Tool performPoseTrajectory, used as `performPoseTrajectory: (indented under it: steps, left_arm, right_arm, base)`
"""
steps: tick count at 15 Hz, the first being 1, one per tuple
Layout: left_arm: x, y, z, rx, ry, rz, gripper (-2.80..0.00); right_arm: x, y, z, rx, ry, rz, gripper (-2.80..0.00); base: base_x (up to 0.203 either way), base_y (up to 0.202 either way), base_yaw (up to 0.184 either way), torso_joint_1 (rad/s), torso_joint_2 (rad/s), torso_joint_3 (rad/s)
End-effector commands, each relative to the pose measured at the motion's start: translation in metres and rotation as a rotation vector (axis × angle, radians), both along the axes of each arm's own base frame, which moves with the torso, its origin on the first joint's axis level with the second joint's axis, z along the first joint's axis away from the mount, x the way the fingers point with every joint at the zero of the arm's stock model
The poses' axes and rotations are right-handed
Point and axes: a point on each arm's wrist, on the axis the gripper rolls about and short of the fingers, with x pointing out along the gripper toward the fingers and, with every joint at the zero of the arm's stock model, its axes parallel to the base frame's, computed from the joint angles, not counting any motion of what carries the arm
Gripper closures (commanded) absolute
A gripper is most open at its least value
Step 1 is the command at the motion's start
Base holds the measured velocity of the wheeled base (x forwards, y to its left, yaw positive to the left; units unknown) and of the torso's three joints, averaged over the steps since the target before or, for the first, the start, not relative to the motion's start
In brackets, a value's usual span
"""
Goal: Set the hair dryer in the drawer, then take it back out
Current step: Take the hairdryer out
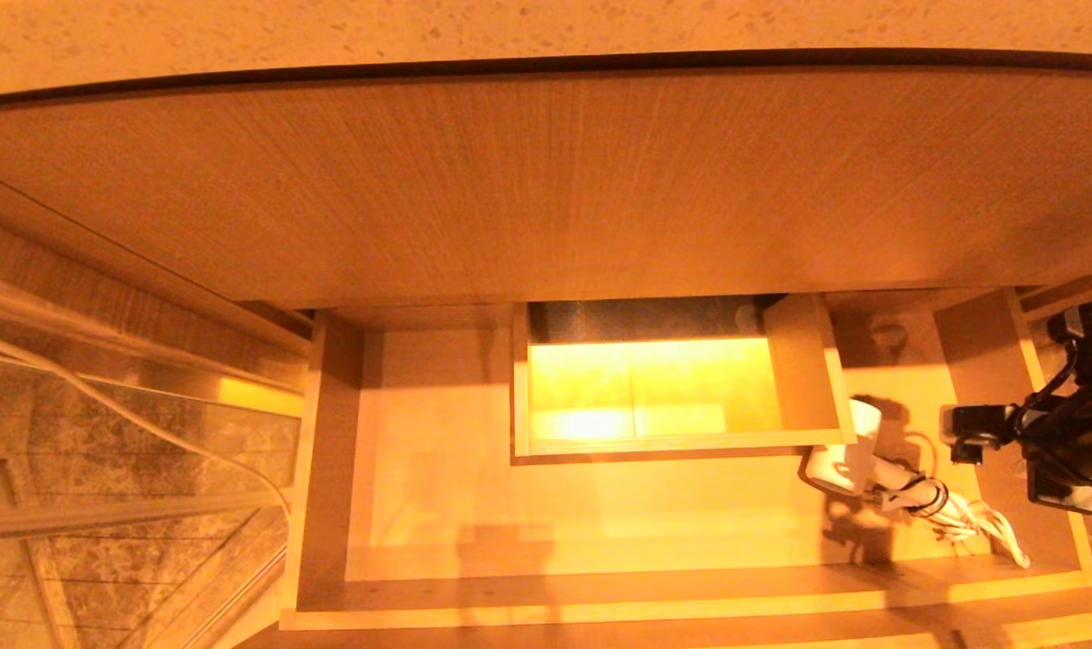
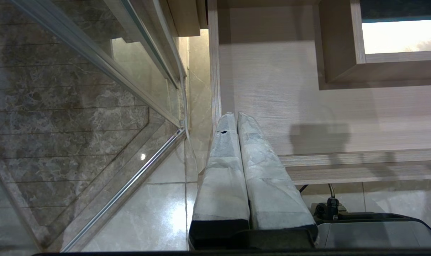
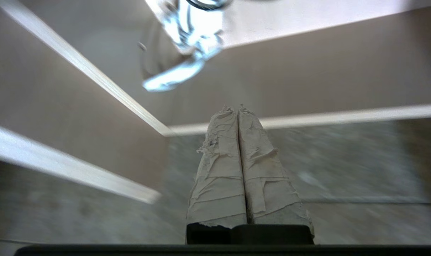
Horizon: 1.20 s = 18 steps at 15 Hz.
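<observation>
The drawer point(image 1: 600, 615) stands pulled out, wide and shallow, with a boxed cut-out point(image 1: 802, 379) in its middle. Inside it, the white hair dryer point(image 1: 857, 446) lies on the floor at the right, against the cut-out's corner. Its bundled cord point(image 1: 983, 525) trails toward the front right corner. My right arm point(image 1: 1064, 433) hangs at the drawer's right wall. The right gripper point(image 3: 238, 108) is shut and empty, away from the dryer, over the marble floor outside the drawer. My left gripper point(image 2: 236, 115) is shut on nothing by the drawer's left wall point(image 2: 214, 71).
A tall wood-grain panel point(image 1: 546, 180) under a speckled counter point(image 1: 509, 27) overhangs the drawer's back. At the left are a glass shower panel point(image 1: 149, 424), a marble floor point(image 2: 58, 106) and a white cable point(image 1: 131, 415).
</observation>
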Motion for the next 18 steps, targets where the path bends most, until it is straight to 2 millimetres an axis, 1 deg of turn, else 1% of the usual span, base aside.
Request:
performPoseTrajectory:
  steps: [1,4,7,8,11,13,18]
  left_arm:
    - [0.0,0.0,0.0,0.0,0.0,0.0,0.0]
    - [0.0,0.0,0.0,0.0,0.0,0.0,0.0]
    - [0.0,0.0,0.0,0.0,0.0,0.0,0.0]
    - [0.0,0.0,0.0,0.0,0.0,0.0,0.0]
    - [0.0,0.0,0.0,0.0,0.0,0.0,0.0]
    - [0.0,0.0,0.0,0.0,0.0,0.0,0.0]
    - [0.0,0.0,0.0,0.0,0.0,0.0,0.0]
  right_arm:
    - [0.011,-0.003,-0.02,0.028,0.046,-0.017,0.0]
    - [0.028,-0.009,-0.034,0.039,0.045,-0.033,0.0]
    - [0.042,-0.013,-0.044,0.037,0.035,-0.034,0.0]
    - [0.046,-0.014,-0.046,0.036,0.031,-0.035,-2.8]
    - [0.05,-0.016,-0.055,0.058,0.016,-0.08,-2.8]
    - [0.049,-0.015,-0.058,0.062,0.024,-0.087,-2.8]
    - [0.058,-0.018,-0.066,0.069,0.028,-0.097,-2.8]
  base:
    - [0.0,0.0,0.0,0.0,0.0,0.0]
    - [0.0,0.0,0.0,0.0,0.0,0.0]
    - [0.0,0.0,0.0,0.0,0.0,0.0]
    - [0.0,0.0,0.0,0.0,0.0,0.0]
    - [0.0,0.0,0.0,0.0,0.0,0.0]
    - [0.0,0.0,0.0,0.0,0.0,0.0]
    - [0.0,0.0,0.0,0.0,0.0,0.0]
